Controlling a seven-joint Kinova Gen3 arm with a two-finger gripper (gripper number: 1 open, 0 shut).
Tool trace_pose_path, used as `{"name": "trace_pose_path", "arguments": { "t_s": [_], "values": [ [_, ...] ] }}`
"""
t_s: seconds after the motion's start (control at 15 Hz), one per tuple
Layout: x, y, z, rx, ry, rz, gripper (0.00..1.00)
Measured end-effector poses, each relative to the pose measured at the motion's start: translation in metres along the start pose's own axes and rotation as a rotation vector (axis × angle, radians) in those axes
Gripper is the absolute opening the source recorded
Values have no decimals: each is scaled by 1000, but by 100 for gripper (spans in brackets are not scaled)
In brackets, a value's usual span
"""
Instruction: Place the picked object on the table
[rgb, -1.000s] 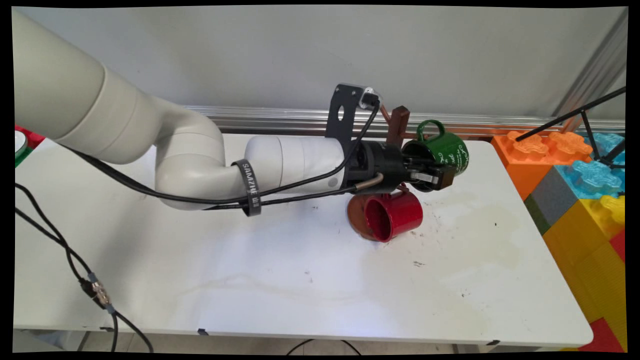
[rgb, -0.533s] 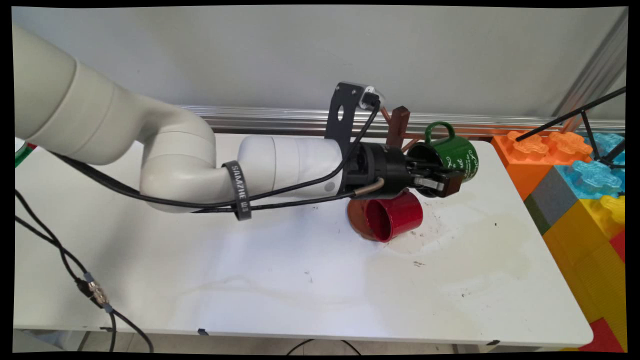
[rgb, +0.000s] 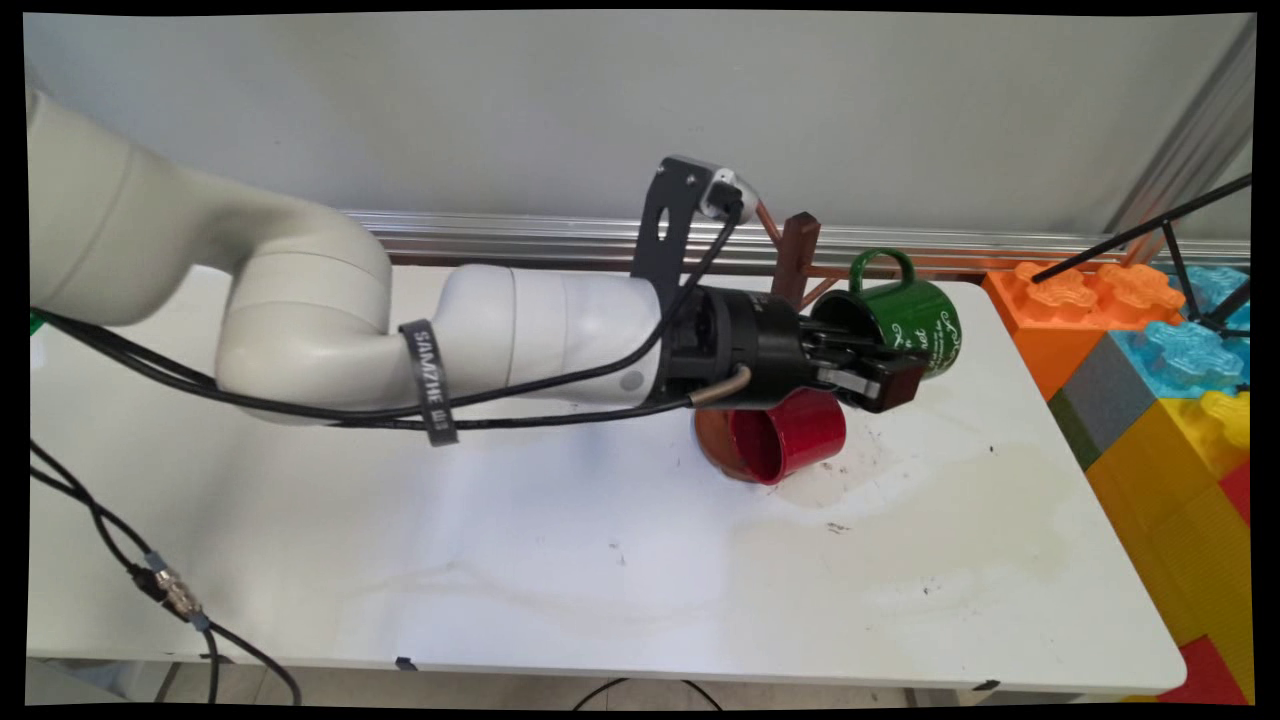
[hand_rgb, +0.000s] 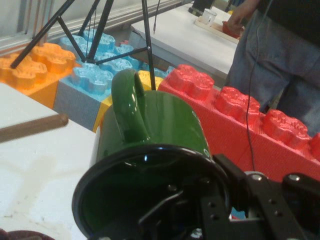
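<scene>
My gripper (rgb: 880, 368) is shut on the rim of a green mug (rgb: 912, 312), one finger inside it and one outside. The mug is held on its side above the table, handle up, mouth facing the hand. In the hand view the green mug (hand_rgb: 165, 120) fills the middle above my gripper (hand_rgb: 215, 200). Just left of it stands a brown mug tree (rgb: 797, 255); one of its pegs (hand_rgb: 32, 127) shows in the hand view. A red mug (rgb: 795, 435) hangs by its handle from a peg below my hand, above the tree's round brown base (rgb: 708, 440).
Large toy blocks (rgb: 1150, 350) in orange, blue, grey and yellow are stacked along the table's right side, with a black tripod (rgb: 1180, 240) over them. A person (hand_rgb: 280, 50) stands beyond the red blocks (hand_rgb: 240, 115). Black cables (rgb: 120, 500) hang at the left.
The arm has carried the green mug a little to the right, away from the mug tree's post. The red mug has not moved.
</scene>
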Motion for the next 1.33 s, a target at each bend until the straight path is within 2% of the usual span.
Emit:
{"name": "trace_pose_path", "arguments": {
  "t_s": [0.73, 1.33],
  "values": [
    [24, 5, -39, -25, -52, 84, 0],
    [49, -5, -76, -16, -106, 190, 0]
  ]
}}
